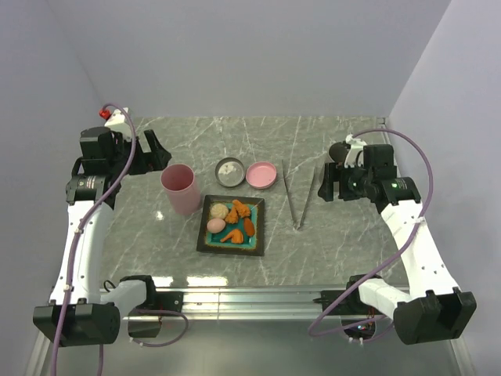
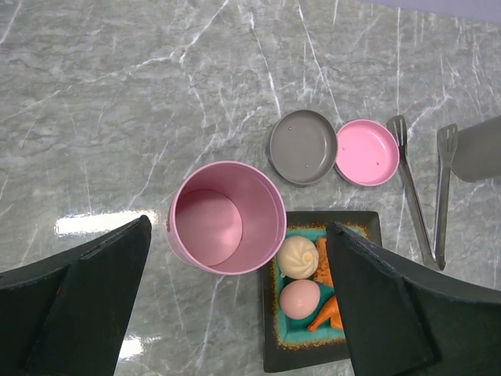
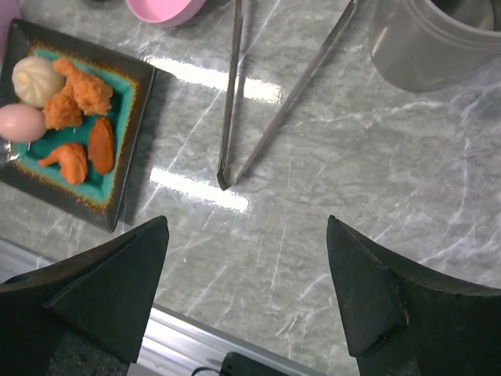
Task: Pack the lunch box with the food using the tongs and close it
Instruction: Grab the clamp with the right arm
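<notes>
Both claws stand wide and hold nothing: the left claw hangs above the open lunch box, the right claw to the right of the tongs. The lunch box stands upright on the marble surface, just left of the dark plate bearing the food. Its pink lid lies beside a grey disc behind the plate, and the tongs lie to the plate's right.

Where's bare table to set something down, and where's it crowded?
Bare: the far strip behind the pink lid, the marble left of the lunch box, and the band between plate and near rail. Crowded: the middle, lunch box through tongs.
</notes>
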`<state>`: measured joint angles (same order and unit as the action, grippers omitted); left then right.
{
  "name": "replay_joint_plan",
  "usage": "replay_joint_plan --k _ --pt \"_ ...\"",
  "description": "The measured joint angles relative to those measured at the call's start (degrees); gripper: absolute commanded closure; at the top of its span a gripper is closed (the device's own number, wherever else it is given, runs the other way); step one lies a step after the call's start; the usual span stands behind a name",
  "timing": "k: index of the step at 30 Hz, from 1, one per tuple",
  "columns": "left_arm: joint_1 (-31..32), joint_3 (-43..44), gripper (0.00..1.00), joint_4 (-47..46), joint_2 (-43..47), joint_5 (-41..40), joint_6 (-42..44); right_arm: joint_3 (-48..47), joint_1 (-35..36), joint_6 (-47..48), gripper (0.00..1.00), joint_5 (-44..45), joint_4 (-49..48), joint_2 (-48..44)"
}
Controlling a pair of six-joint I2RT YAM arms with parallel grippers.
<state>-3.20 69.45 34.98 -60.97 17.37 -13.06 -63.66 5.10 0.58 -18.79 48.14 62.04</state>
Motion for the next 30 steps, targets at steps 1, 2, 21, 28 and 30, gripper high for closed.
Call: replay_joint_plan --k 1,2,21,28,30 --pt "0.0 0.02 0.01 -0.02 -0.07 -0.15 -0.07 0.55 0.24 -0.55 0.11 0.37 -0.59 -0.15" --pt "-0.02 0.37 0.01 0.37 -0.42 -0.33 -0.26 1.42 0.55 -1.33 0.11 1.03 -1.22 -0.39" --pt "-1.29 4.11 0.01 0.28 -3.69 -2.25 -2.75 10.58 14.25 -12.9 0.11 16.46 -14.67 8.44" --pt "-1.51 4.26 0.01 0.31 -3.74 -2.29 -2.73 11.02 17.14 -16.17 0.09 18.58 -18.56 14.16" --pt "-1.57 4.26 0.01 0.33 -3.85 -2.29 -2.73 12.02 17.73 -16.79 0.08 18.88 -20.72 14.16"
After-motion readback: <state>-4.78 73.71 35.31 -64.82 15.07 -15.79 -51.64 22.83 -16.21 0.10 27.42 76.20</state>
